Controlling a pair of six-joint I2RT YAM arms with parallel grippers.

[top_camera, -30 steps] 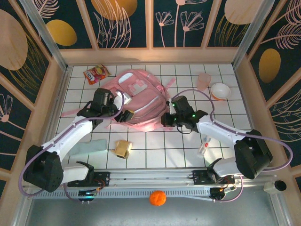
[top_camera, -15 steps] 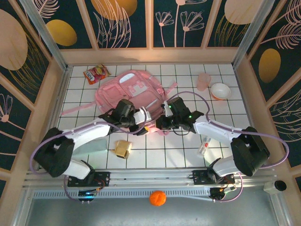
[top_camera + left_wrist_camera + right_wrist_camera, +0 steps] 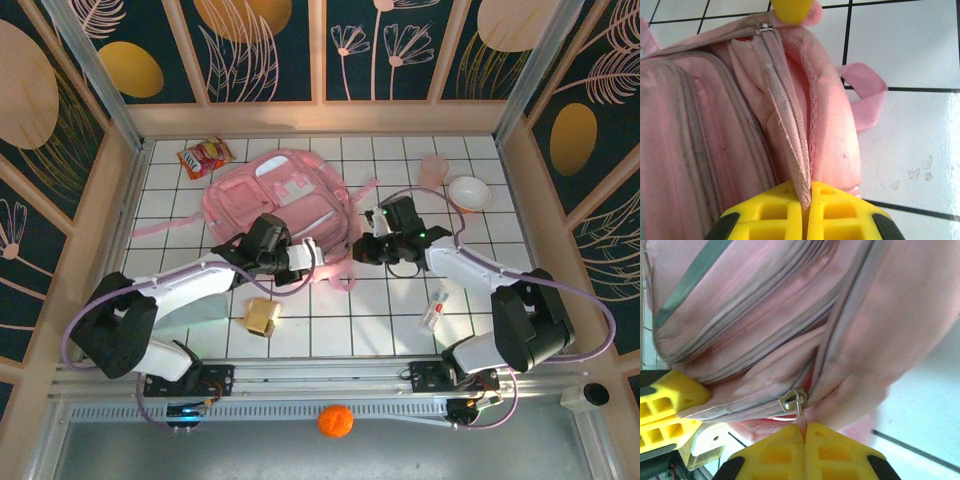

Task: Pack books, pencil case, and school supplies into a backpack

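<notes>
**Tool state.** The left tool (image 3: pixel 806 196) is fully closed on the zipper tape (image 3: pixel 790 140) at the mouth of the backpack (image 3: pixel 705 130). The right tool (image 3: pixel 803 432) is fully closed on the zipper pull (image 3: pixel 796 401), and the slider sits directly above its fingertips. The backpack lies flat on the worktop (image 3: pixel 400 340), ahead of both tools.

**Hazards, as I judge them.**
- The pull is thin. If I draw it off the zipper line, it may slip from the right tool.
- The left tool pinches only a narrow strip of tape. If that grip slides, the whole backpack will drag instead of opening.
- Lining is bunched beside the zipper teeth and could jam the slider.
- A strap loop (image 3: pixel 865 95) lies just right of the left tool and could snag.

**Not resolved.**
- The backpack interior is hidden behind the zipper lips, so I cannot tell what it holds.
- The far side of the right wrist view is blurred.
- A pale mint patch (image 3: pixel 212 313), just beside the left arm, is probably the pencil case.
- The tan-yellow box (image 3: pixel 262 316) and the white oblong item (image 3: pixel 434 311) lie behind the tools, well apart from the mouth.
</notes>
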